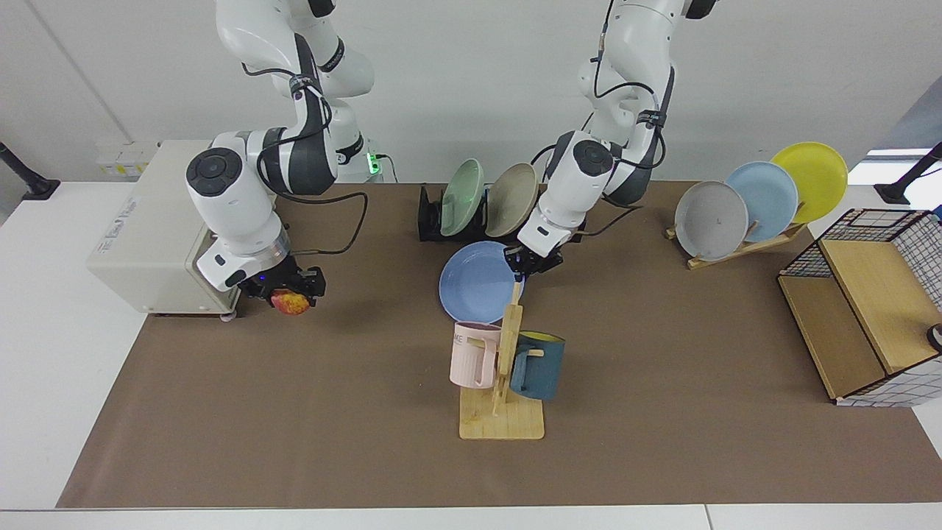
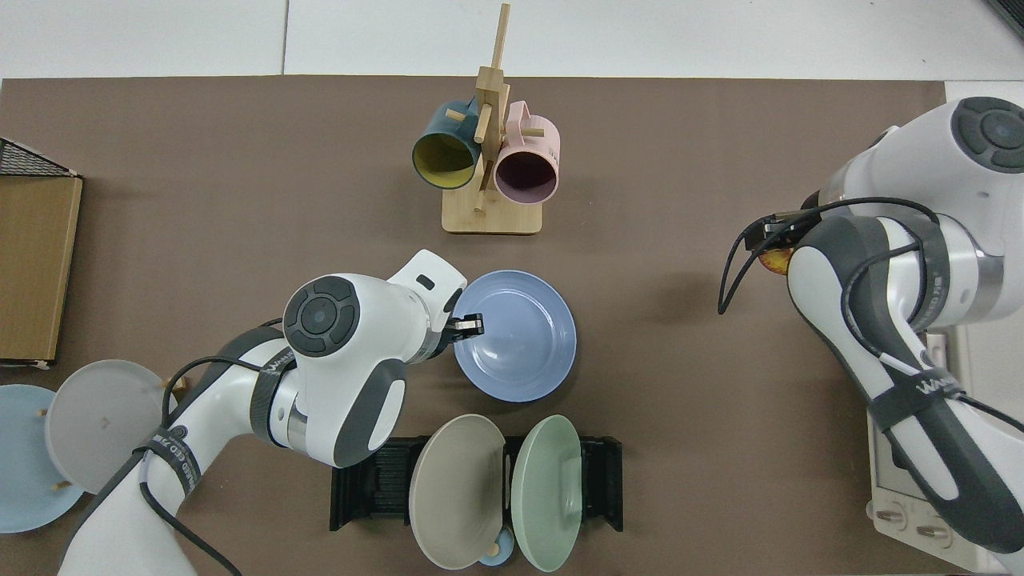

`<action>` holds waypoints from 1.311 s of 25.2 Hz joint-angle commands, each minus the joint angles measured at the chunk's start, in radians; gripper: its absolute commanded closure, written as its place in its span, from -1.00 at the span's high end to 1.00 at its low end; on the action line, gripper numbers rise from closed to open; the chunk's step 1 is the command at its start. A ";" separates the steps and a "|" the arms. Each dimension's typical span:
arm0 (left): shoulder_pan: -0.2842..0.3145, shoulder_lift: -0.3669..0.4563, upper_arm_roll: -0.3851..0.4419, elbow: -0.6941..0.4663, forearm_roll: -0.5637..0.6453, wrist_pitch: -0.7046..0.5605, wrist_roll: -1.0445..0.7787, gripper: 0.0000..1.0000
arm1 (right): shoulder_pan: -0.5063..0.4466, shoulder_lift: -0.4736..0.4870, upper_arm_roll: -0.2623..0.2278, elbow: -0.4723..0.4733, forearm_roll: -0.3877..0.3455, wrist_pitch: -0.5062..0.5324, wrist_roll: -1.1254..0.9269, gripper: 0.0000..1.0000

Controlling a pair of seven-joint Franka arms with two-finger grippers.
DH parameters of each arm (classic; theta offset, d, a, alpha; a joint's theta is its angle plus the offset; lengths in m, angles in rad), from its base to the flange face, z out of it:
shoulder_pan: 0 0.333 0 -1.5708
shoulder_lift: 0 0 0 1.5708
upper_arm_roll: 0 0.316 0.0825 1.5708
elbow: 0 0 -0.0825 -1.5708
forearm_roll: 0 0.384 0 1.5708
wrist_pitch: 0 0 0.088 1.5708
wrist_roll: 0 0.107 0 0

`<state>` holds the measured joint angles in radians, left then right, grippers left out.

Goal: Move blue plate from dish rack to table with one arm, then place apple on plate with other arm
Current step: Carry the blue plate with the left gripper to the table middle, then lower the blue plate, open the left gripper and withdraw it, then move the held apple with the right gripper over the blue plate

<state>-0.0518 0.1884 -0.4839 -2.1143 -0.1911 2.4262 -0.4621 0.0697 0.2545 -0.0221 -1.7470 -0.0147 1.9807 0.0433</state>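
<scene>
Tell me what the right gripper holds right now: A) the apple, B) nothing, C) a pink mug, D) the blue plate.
A: in the facing view the right gripper is shut on the apple beside the beige box, while the left gripper grips the blue plate by its rim.
</scene>
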 commanded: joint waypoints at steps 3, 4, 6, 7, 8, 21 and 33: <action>-0.016 -0.006 0.013 -0.019 -0.005 0.024 0.005 1.00 | 0.009 -0.020 0.004 0.003 -0.016 -0.025 0.016 -1.00; -0.013 -0.006 0.013 -0.019 -0.004 0.019 0.005 1.00 | 0.010 -0.020 0.004 0.003 -0.016 -0.025 0.016 -1.00; -0.006 -0.006 0.014 -0.018 -0.004 0.016 0.003 1.00 | 0.012 -0.020 0.004 0.003 -0.016 -0.026 0.016 -1.00; -0.003 -0.006 0.019 -0.016 -0.004 0.014 0.003 1.00 | 0.012 -0.021 0.004 0.003 -0.016 -0.026 0.018 -1.00; -0.002 -0.006 0.024 -0.013 -0.002 0.013 0.002 1.00 | 0.012 -0.021 0.004 0.001 -0.014 -0.026 0.018 -1.00; 0.109 -0.055 0.071 0.126 0.173 -0.274 0.054 1.00 | 0.087 -0.031 0.007 -0.011 -0.008 -0.025 0.128 -1.00; 0.113 -0.118 0.237 0.373 0.160 -0.671 0.355 1.00 | 0.251 -0.012 0.008 -0.026 -0.001 0.006 0.403 -1.00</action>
<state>0.0633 0.0678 -0.2943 -1.8204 -0.0328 1.8597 -0.1926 0.2634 0.2444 -0.0148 -1.7556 -0.0141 1.9693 0.3361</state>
